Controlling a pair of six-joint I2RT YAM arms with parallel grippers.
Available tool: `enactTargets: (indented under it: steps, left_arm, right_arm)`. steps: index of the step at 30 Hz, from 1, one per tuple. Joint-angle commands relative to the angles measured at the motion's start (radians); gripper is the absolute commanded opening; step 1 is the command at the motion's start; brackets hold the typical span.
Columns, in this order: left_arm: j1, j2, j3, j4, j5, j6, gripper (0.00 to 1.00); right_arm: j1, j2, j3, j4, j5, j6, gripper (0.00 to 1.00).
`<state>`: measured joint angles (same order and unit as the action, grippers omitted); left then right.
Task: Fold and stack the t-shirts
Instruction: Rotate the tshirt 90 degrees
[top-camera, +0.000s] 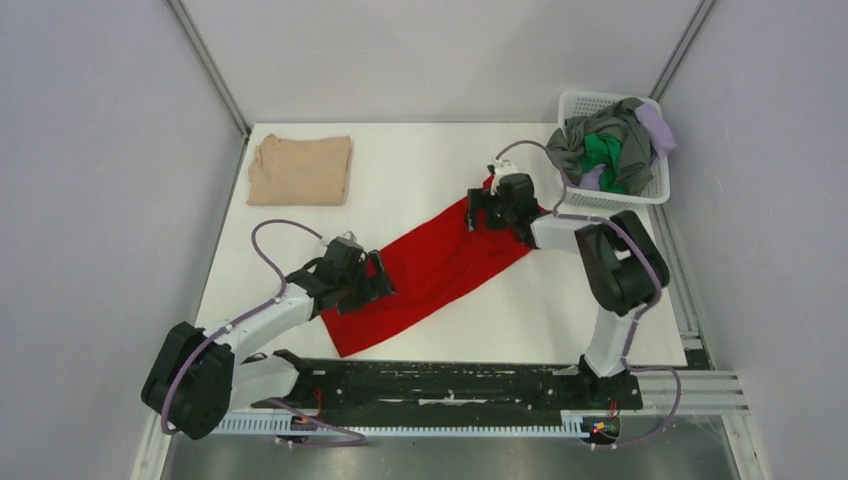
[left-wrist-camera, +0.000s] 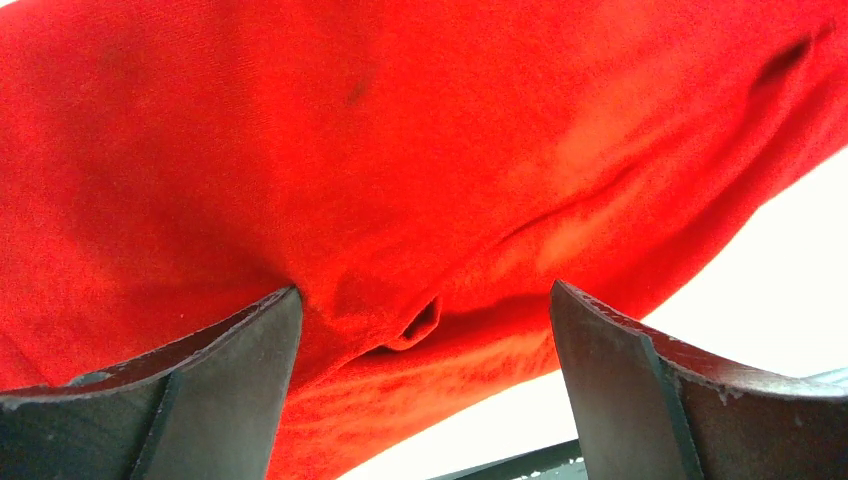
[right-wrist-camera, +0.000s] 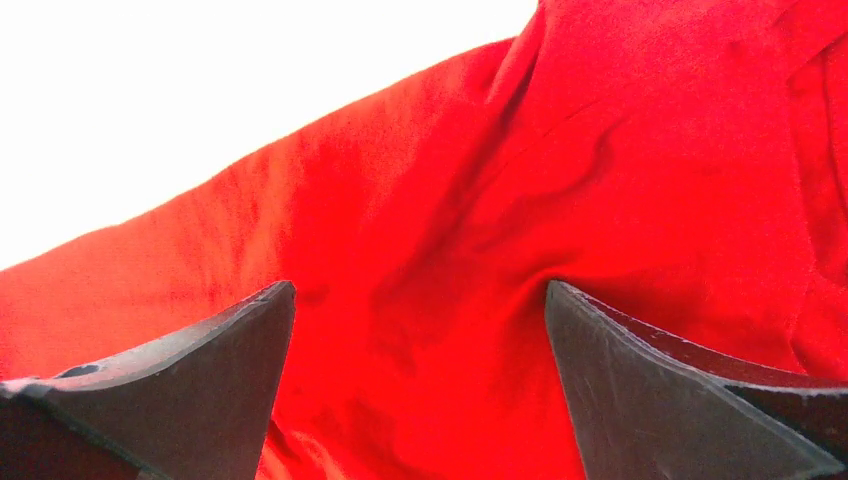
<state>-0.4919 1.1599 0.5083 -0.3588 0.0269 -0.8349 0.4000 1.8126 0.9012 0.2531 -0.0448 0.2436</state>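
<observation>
I see my left gripper (left-wrist-camera: 424, 300) and right gripper (right-wrist-camera: 420, 290) both spread wide at opposite ends of the red shirt (top-camera: 435, 265).

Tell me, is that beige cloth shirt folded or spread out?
Folded: the beige cloth shirt lies as a compact rectangle, no sleeves showing.

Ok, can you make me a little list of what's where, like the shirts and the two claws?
red shirt: lying as a long slanted strip across the table
beige shirt: folded, far left corner
basket: far right corner, holding crumpled shirts, grey, green and lavender
left claw: open, over the red shirt's nearer half
right claw: open, over its far end
</observation>
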Motion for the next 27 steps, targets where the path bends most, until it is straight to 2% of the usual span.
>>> enactTargets:
  steps: [1,5,12,19,21,24,27]
  left_arm:
    - [-0.124,0.082,-0.065,0.138,0.109,-0.068,1.00]
    - [-0.235,0.176,-0.041,0.236,0.132,-0.087,1.00]
    - [-0.417,0.392,0.109,0.267,0.130,-0.091,1.00]
    - [-0.506,0.477,0.228,0.214,0.090,-0.084,1.00]
    - [-0.524,0.469,0.240,0.208,0.076,-0.077,1.00]
    - [-0.546,0.432,0.252,0.188,0.032,-0.061,1.00]
    - [-0.552,0.371,0.255,0.157,-0.009,-0.038,1.00]
  right_arm:
    - [-0.009,0.239,0.280,-0.073,-0.153,-0.074,0.98]
    - [-0.010,0.435,0.542,-0.126,-0.243,-0.053,0.98]
    - [-0.009,0.705,0.976,-0.151,-0.348,0.014,0.98]
    - [-0.010,0.787,1.050,0.099,-0.221,0.112,0.98]
    - [-0.012,0.817,1.100,0.118,-0.200,0.116,0.98]
    - [-0.020,0.831,1.178,0.119,-0.256,0.137,0.98]
    - [-0.021,0.749,1.177,0.102,-0.273,0.097,0.98]
